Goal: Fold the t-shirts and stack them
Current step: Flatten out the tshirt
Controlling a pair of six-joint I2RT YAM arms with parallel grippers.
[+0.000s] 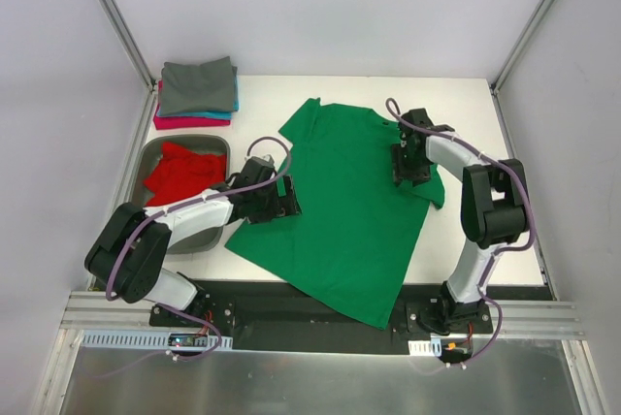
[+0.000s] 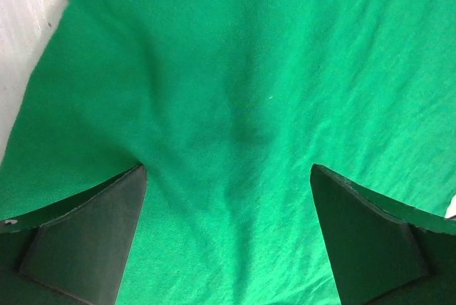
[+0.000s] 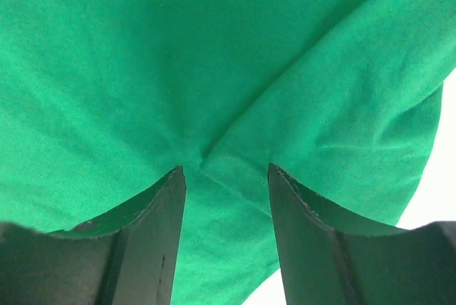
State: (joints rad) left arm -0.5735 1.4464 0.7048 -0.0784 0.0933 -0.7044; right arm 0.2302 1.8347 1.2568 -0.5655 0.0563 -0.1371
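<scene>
Left end effector (image 2: 228, 169) spread wide over green t-shirt (image 2: 235, 55); right end effector (image 3: 224, 169) half-spread astride its sleeve (image 3: 328, 120) fold, apparently not pinching.

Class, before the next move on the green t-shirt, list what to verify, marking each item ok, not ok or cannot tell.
1. Green t-shirt spread open on the table: ok.
2. Left tool open above the shirt's left side: ok.
3. Sleeve edge between the right tool fingers: ok.
4. Right tool clamped on the sleeve: not ok, jaws apart.
5. Folded stack clear of both arms: ok.
6. Red t-shirt in the tray, out of the way: ok.
</scene>
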